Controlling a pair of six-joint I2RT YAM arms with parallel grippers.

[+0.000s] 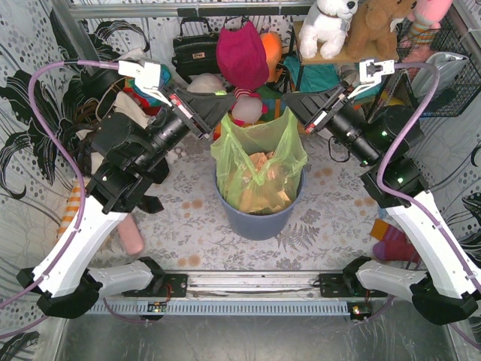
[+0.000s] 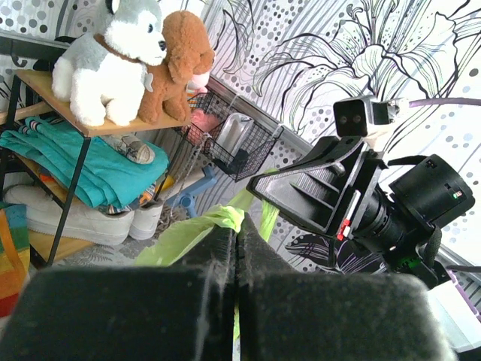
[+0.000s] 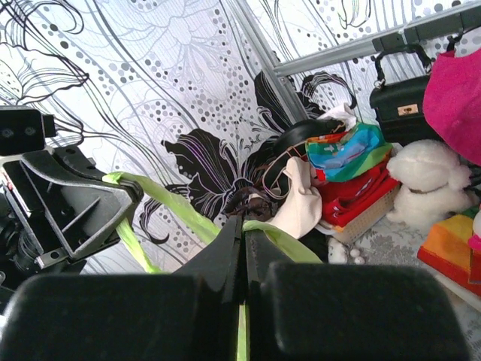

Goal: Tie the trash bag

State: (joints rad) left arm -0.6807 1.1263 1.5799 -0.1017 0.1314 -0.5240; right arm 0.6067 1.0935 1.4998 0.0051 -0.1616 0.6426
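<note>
Trash bag (image 1: 259, 162) judged thin, limp, slippery. Handle strips (image 3: 173, 201) are clamped in left gripper (image 2: 235, 242) and right gripper (image 3: 243, 242), the best hold being there.

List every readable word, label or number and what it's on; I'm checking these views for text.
No text is readable in any view.
Red-and-white tag on the right pincer: too small to read.
Gold plate on the black handbag: too blurred to read.
The trash bag: no print visible.
</note>
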